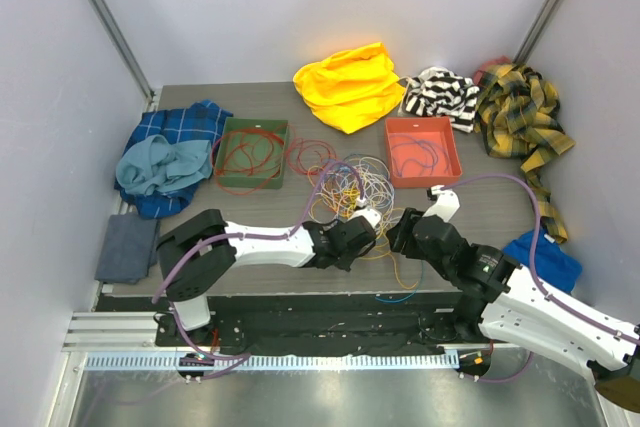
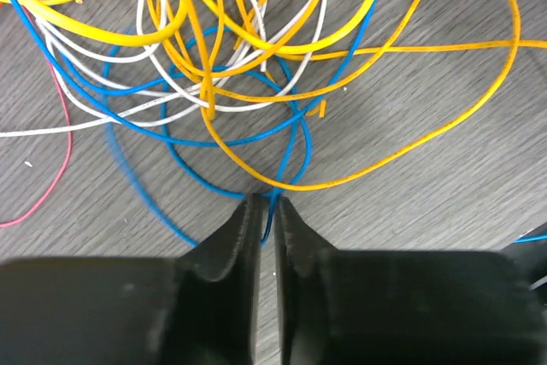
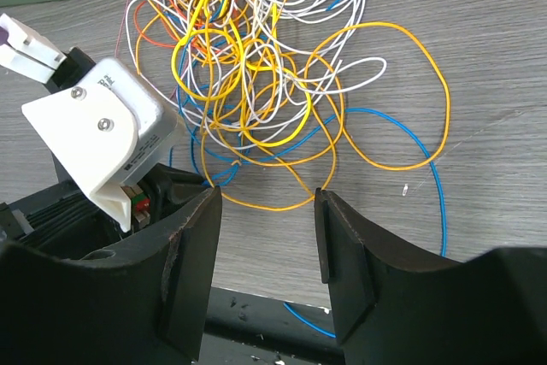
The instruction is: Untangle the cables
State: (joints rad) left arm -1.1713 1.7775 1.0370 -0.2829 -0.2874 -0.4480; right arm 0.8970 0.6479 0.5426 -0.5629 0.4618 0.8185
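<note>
**Top view:** A loose tangle of thin cables (image 1: 345,185) in yellow, white, orange and blue lies mid-way along the grey wood-grain counter (image 1: 480,202). It sits between a green rectangular tray (image 1: 255,123) holding red coils and an orange-red square tray (image 1: 425,121). The heap is roughly round, with no clear long axis. A few strands trail toward the near edge. The left gripper (image 1: 366,223) and the right gripper (image 1: 402,232) sit close together at the heap's near side.

**Left wrist view:** The black fingers (image 2: 248,228) stand almost together, with only a narrow slit between them. They appear to pinch a thin blue wire (image 2: 282,173) where its loop dips to the tips. From there the wire runs straight away from the fingers, then curls left into the tangle. An orange-yellow loop (image 2: 402,147) passes just beyond the tips and bulges right. The blue strand probably comes free best if it is drawn slowly and low, back toward the near edge. The pull should stop if that orange-yellow loop starts to ride along.

**Right wrist view:** The right fingers (image 3: 201,211) stand wide apart with nothing between them, and the orange-yellow loop lies just ahead. The blue wire arcs down the tangle's right side toward the counter's near edge. This arm could likely steady the heap while the other pulls.
</note>
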